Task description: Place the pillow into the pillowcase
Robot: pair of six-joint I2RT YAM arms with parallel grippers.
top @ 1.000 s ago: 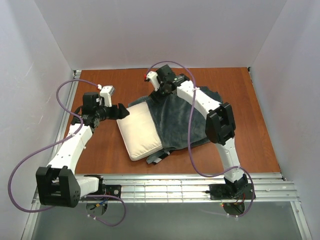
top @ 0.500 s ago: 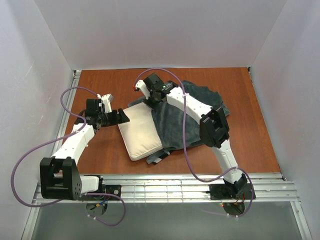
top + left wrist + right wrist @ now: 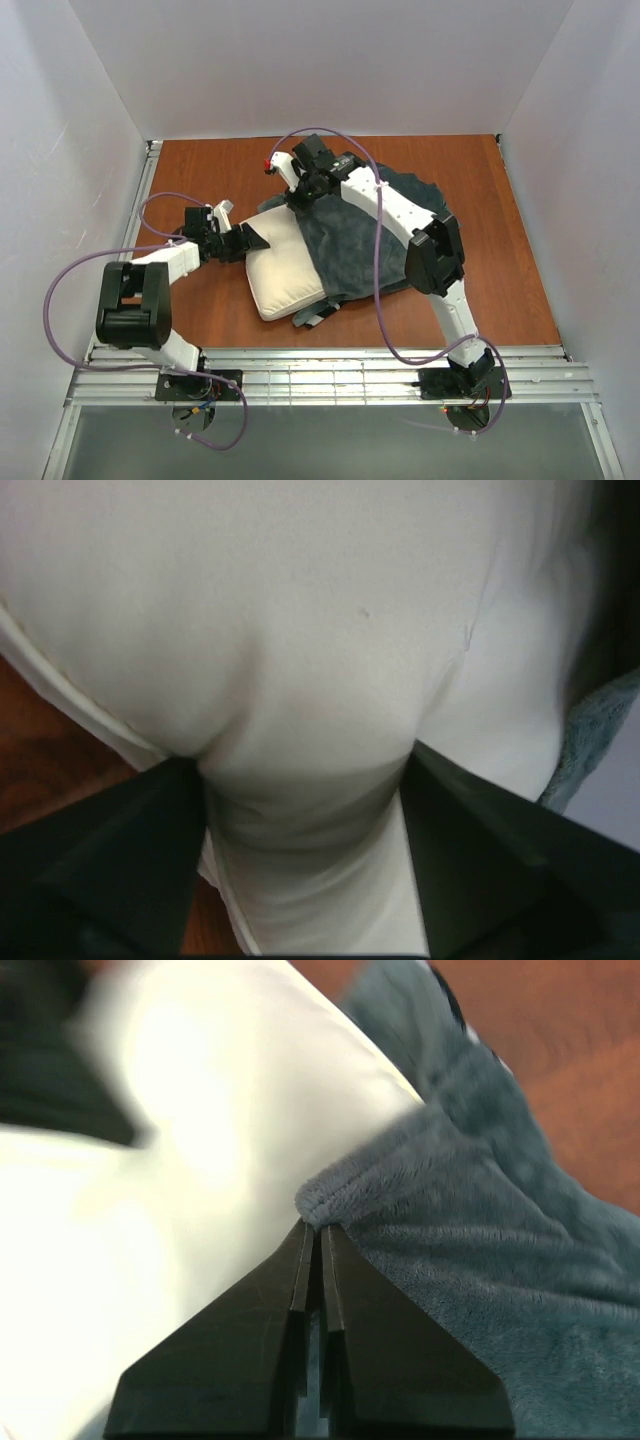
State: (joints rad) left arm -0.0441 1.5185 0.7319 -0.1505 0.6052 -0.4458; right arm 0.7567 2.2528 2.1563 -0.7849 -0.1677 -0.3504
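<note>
The left arm folds back tightly on itself, its forearm lying low and pointing right. The left gripper (image 3: pixel 255 238) clamps the left edge of the plump cream-white rectangular pillow (image 3: pixel 283 268), whose fabric bulges between the two spread black fingers (image 3: pixel 120 865). The right arm reaches far forward and leftward over the large plush grey-teal pillowcase (image 3: pixel 365 235). The right gripper (image 3: pixel 299 199) pinches the case's rolled hem at the pillow's far corner, its fingers nearly together on it. The pillow lies on the reddish-brown wooden table (image 3: pixel 500 250), its right part covered by the pillowcase's fabric and its left part bare. There are two arms, one pillow and one pillowcase
</note>
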